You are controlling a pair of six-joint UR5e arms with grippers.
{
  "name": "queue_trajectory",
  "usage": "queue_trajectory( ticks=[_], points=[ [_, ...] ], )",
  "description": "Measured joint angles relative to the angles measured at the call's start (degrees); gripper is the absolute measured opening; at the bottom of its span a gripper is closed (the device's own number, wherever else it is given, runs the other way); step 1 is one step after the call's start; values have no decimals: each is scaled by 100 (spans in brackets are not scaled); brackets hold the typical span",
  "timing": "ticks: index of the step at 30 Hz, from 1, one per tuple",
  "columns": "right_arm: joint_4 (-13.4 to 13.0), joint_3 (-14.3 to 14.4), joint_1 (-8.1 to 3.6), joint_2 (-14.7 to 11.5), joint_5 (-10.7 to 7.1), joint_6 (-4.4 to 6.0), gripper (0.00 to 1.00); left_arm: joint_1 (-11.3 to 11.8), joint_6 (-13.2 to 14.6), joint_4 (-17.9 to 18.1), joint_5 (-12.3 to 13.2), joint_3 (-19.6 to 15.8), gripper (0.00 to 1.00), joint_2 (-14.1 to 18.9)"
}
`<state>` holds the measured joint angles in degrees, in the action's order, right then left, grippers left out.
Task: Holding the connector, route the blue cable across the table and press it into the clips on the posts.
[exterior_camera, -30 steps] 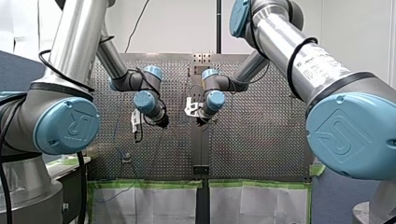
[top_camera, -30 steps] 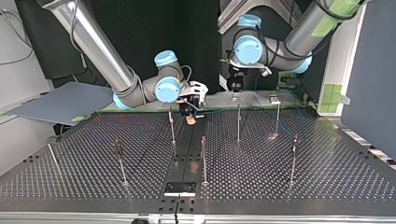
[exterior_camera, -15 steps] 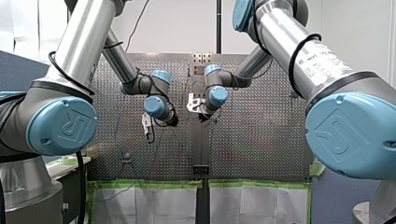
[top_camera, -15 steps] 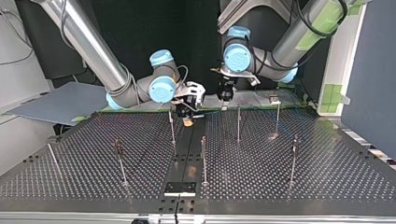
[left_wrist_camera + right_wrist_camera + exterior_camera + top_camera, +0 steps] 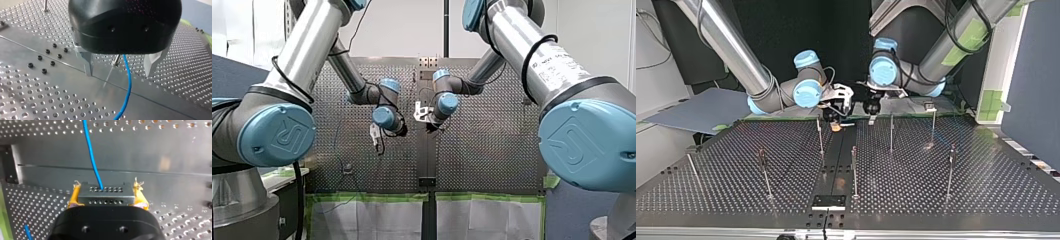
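My right gripper (image 5: pixel 107 187) has its yellow pads (image 5: pixel 74 195) shut on a grey connector (image 5: pixel 105 195) with rows of small holes. The blue cable (image 5: pixel 91 155) leaves the connector and runs ahead over the metal plate. My left gripper (image 5: pixel 118 74) hovers open just above the table, its metal fingers (image 5: pixel 87 62) either side of the blue cable (image 5: pixel 128 85) without touching it. A thin post (image 5: pixel 115 61) stands just behind the cable. In the top view my right gripper (image 5: pixel 836 124) and my left gripper (image 5: pixel 871 114) hang close together at the table's far middle.
Several thin posts stand on the perforated table (image 5: pixel 936 200): one (image 5: pixel 820 135) near the right gripper, one (image 5: pixel 891 131) near the left, one (image 5: pixel 854 170) at the middle, others (image 5: pixel 951 170) further out. A plain metal strip (image 5: pixel 836 165) runs down the table's middle.
My left arm has swung toward the table's middle, closing in on the right gripper. The right gripper with the connector has shifted only slightly.
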<state>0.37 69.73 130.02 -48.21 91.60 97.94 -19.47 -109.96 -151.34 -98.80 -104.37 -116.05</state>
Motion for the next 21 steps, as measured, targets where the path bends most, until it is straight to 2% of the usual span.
queue_trajectory(
  ticks=[9, 13, 21],
  points=[
    [-12, 19, -6, -2, -18, -18, 0, -5, -181, 103, 51, 256, 100, -137],
    [-18, 20, -6, -1, -20, -19, 0, -28, -193, -6, 62, 455, 100, -320],
    [-20, 20, -7, -1, -50, -19, 0, -33, -254, 24, -51, 733, 100, -648]
  ],
)
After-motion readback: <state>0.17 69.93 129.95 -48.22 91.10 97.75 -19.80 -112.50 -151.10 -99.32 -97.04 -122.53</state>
